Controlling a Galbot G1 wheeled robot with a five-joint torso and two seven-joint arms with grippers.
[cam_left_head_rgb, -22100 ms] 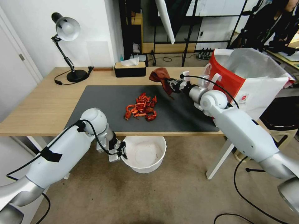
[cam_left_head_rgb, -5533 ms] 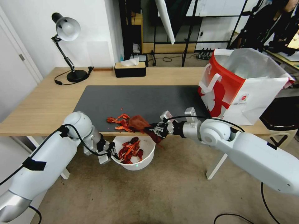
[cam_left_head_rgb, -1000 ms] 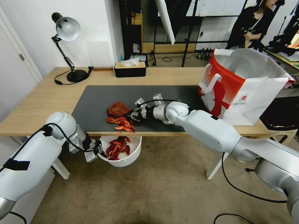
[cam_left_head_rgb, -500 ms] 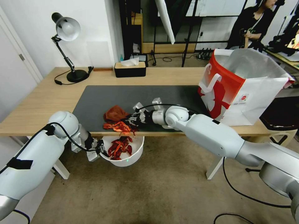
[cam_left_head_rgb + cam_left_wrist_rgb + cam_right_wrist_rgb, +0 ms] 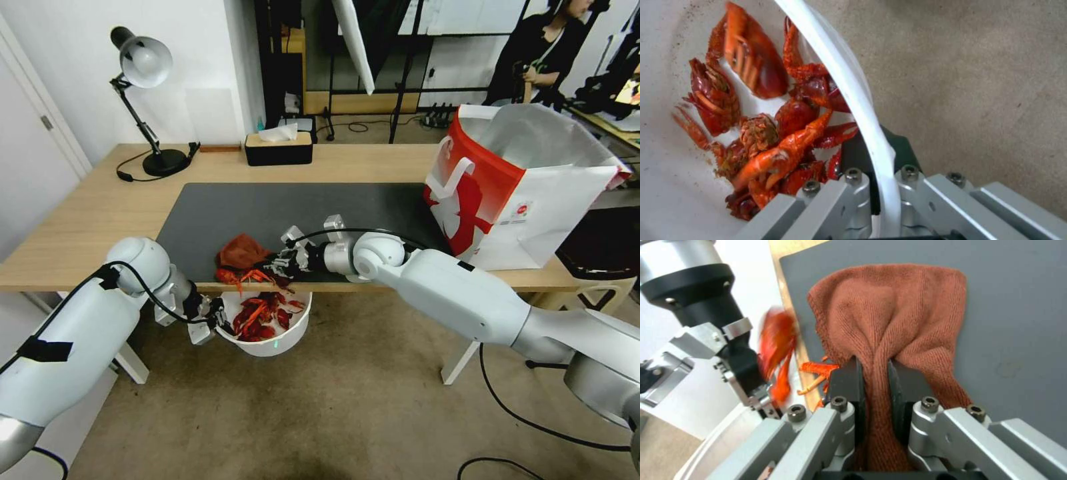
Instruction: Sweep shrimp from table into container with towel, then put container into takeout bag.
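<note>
Head view, item list, sweep stage.

1. Long light wood-grain counter with a large dark grey rectangular mat.
2. Small rust-brown cloth towel, bunched, hem visible, lying on the mat at the counter's near edge. Right gripper has its fingers clenched on a fold of it.
3. Small glossy red-orange curled shrimp: a few pieces sit at the very lip of the counter, just ahead of the towel. The larger share lies heaped inside the container. One orange blur beside the edge in the right wrist view may be a piece mid-fall; cannot confirm.
4. Round white plastic container, wide rim, reddish flecks inside, held below the counter edge under the remaining pieces. Left gripper has its fingers pinched on the rim, one inside and one outside.
5. Large red-and-white paper takeout bag, silvery lining, upright and open on the counter's right end, well apart from the work.

Risks, as judged: edge pieces could drop outside the rim if the bowl sits off-line beneath them; the single-point rim hold could let the loaded bowl tilt; legs may snag in the towel's weave.
</note>
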